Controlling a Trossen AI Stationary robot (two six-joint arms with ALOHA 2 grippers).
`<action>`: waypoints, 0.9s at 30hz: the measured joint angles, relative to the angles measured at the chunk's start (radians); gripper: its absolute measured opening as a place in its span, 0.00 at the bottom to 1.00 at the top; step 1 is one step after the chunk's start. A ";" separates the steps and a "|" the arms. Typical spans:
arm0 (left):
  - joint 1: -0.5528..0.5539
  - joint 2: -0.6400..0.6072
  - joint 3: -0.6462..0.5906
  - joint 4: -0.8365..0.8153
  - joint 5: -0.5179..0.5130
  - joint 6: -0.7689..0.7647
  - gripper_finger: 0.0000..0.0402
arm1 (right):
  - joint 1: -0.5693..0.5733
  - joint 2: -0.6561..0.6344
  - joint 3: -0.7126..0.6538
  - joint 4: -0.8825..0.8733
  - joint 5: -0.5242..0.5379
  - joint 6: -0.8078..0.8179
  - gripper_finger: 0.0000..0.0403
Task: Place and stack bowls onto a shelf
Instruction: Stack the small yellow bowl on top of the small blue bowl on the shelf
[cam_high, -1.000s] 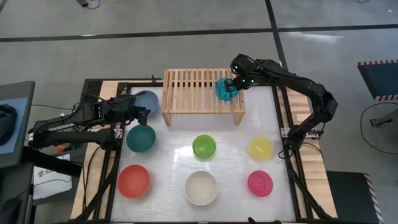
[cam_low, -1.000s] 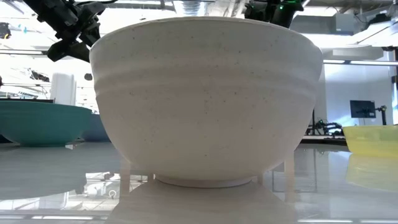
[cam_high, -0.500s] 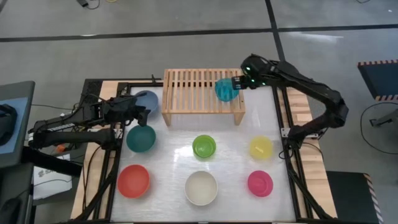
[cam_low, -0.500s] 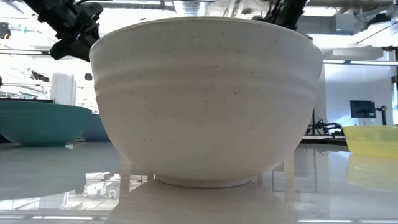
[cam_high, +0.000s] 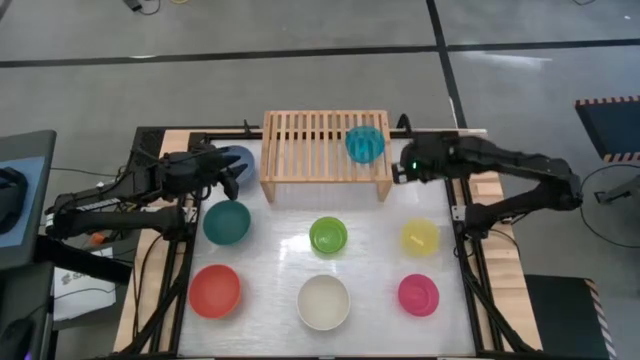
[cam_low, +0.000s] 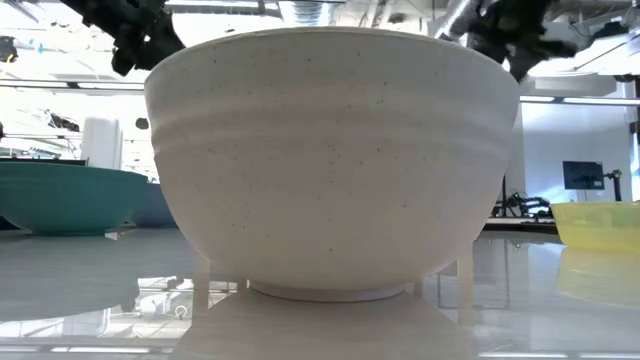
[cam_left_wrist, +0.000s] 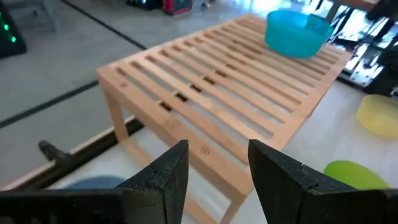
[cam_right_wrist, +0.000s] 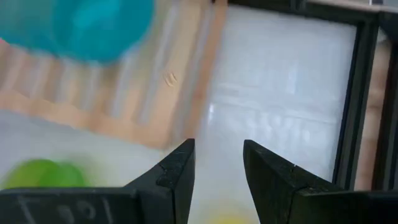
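The cyan bowl (cam_high: 365, 143) stands upright on the right end of the light-wood shelf's (cam_high: 310, 150) slatted top; the left wrist view shows the cyan bowl (cam_left_wrist: 297, 32) there too. My right gripper (cam_high: 397, 172) is open and empty, just right of the shelf's right leg, above the table. My left gripper (cam_high: 231, 177) is open and empty, over the near rim of the slate blue bowl (cam_high: 240, 158), which rests on the table left of the shelf. In its wrist view, the left gripper (cam_left_wrist: 217, 174) faces the shelf (cam_left_wrist: 217, 87).
Six bowls stand on the white tabletop: dark teal (cam_high: 227, 222), lime green (cam_high: 328, 236), yellow (cam_high: 419, 238), red-orange (cam_high: 215, 290), cream-white (cam_high: 323, 302), magenta (cam_high: 418, 294). The cream-white bowl (cam_low: 330, 160) fills the low view. A black frame (cam_high: 466, 250) borders the table.
My right gripper has drawn back from the cyan bowl, moving toward the table's right and near edges, off the shelf. The cyan bowl stays on the shelf's right end. My left gripper has shifted slightly toward the far edge, over the slate blue bowl.
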 joint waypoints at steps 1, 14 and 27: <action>0.000 0.001 0.000 0.009 -0.008 0.000 0.38 | 0.008 -0.015 -0.044 0.025 -0.015 0.008 0.40; 0.001 0.151 -0.016 0.085 -0.238 -0.051 0.38 | 0.037 -0.112 -0.327 0.275 -0.182 -0.039 0.40; 0.079 0.289 -0.016 0.388 -0.251 0.005 0.38 | 0.196 -0.164 -0.513 0.320 -0.251 0.060 0.40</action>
